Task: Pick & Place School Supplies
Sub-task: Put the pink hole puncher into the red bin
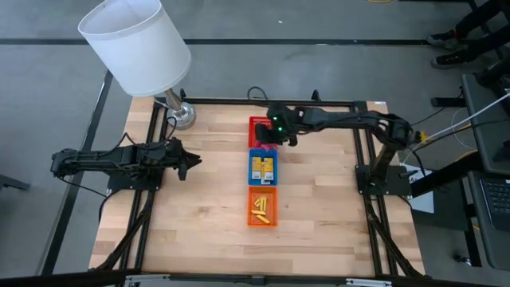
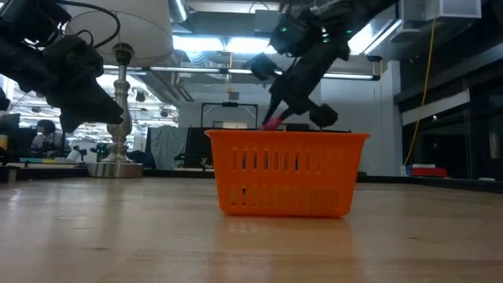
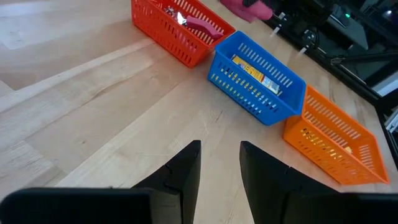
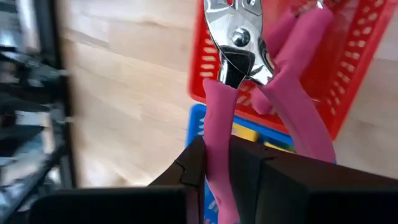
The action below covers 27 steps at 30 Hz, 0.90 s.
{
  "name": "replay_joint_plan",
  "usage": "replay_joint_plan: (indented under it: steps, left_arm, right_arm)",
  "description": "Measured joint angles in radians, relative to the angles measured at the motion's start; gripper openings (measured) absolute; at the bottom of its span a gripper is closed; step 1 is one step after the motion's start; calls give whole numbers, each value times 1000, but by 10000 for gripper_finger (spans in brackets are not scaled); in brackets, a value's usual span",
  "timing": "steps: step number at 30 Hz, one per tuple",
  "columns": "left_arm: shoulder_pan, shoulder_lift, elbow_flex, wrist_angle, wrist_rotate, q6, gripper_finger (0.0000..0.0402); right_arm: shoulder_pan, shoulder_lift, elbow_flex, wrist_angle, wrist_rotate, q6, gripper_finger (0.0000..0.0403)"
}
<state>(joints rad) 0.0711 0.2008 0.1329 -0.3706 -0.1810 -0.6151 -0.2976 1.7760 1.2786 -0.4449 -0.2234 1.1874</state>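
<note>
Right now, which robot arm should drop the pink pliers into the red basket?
The right. Its gripper already holds the pink pliers just above the red basket. The left gripper waits empty, far off.

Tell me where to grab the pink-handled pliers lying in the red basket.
Grip one pink handle near its middle, coming straight down from above: the red plastic basket walls block the sides, and the handle lies flat, narrower than the metal head. The left claw is open and free.

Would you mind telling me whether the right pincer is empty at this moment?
No, the right pincer is shut on one handle of the pink-handled pliers, held above the red tray.
</note>
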Motion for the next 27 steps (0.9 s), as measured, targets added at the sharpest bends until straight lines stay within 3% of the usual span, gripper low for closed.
replay_joint_plan:
  steps: [6, 27]
  left_arm:
    - [0, 0, 0, 0, 0, 0, 111]
    - [0, 0, 0, 0, 0, 0, 109]
  right_arm:
    - [-21, 96, 98, -150, -16, -21, 42]
    - [-65, 118, 191, -146, 52, 25, 42]
